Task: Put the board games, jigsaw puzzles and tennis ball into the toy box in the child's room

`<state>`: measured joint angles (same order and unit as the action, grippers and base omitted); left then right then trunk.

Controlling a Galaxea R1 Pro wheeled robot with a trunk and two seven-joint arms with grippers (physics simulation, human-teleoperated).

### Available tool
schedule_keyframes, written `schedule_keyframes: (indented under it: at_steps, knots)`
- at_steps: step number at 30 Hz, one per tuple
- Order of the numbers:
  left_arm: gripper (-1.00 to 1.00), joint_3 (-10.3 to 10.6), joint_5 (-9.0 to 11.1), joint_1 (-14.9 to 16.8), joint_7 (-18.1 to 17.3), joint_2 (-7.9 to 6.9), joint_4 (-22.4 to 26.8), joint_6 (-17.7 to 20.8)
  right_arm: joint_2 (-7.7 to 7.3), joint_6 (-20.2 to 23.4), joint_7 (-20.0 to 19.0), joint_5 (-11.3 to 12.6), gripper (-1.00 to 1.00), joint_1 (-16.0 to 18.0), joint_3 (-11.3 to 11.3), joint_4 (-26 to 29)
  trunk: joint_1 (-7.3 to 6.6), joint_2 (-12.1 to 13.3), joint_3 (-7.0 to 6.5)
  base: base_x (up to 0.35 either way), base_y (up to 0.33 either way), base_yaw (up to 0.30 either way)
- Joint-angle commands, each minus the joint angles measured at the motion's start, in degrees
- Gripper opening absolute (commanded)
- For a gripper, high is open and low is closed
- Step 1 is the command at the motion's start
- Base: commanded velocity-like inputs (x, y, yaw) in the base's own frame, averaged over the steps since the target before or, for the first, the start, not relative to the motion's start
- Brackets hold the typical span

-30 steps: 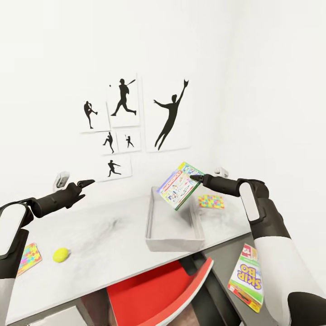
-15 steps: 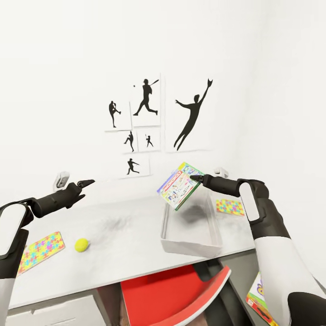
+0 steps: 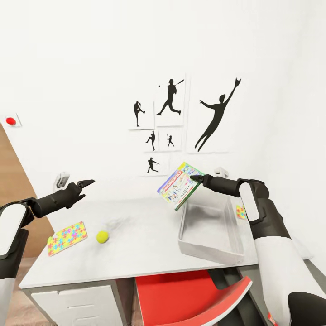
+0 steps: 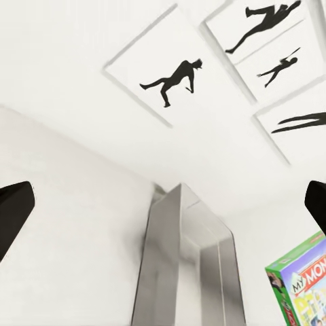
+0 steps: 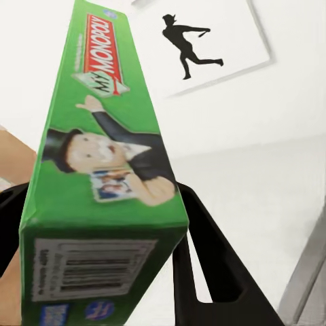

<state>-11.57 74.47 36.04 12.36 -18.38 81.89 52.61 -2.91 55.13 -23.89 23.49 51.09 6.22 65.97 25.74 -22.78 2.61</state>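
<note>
Right hand (image 3: 195, 178): you hold it clamped on the Monopoly box (image 3: 179, 186), tilted in the air just above the toy box (image 3: 211, 248).
Left hand (image 3: 86, 183): fingers apart, empty, above the desk (image 3: 145, 244).
Tennis ball (image 3: 102, 236): on the desk beside a puzzle box (image 3: 67, 237).

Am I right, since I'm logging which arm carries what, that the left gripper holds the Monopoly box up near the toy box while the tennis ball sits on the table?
Not quite: the right gripper holds the Monopoly box, as the head view shows. The rest stands: it is up near the toy box, and the tennis ball sits on the table.
</note>
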Motion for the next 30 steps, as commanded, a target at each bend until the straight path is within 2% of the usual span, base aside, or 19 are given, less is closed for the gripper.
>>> schedule_keyframes:
  at_steps: [1, 21, 30]
  knots:
    - [1.0, -0.03, 0.59, 0.08, 0.56, 0.01, 0.02, 0.22, 0.01, 0.28, -0.47, -0.19, -1.0, 0.06, 0.11, 0.03, 0.04, -0.14, 0.14, 0.0, 0.0, 0.149]
    - [1.0, -0.03, 0.59, 0.08, 0.56, 0.02, 0.02, 0.22, 0.01, 0.24, -0.46, -0.18, -1.0, 0.06, 0.11, 0.03, 0.04, -0.14, 0.14, 0.002, 0.0, 0.038]
    - [1.0, 0.03, 0.59, 0.08, 0.56, 0.02, 0.02, 0.22, 0.01, 0.24, -0.46, -0.17, -1.0, 0.06, 0.11, 0.03, 0.04, -0.14, 0.14, 0.099, 0.0, 0.002]
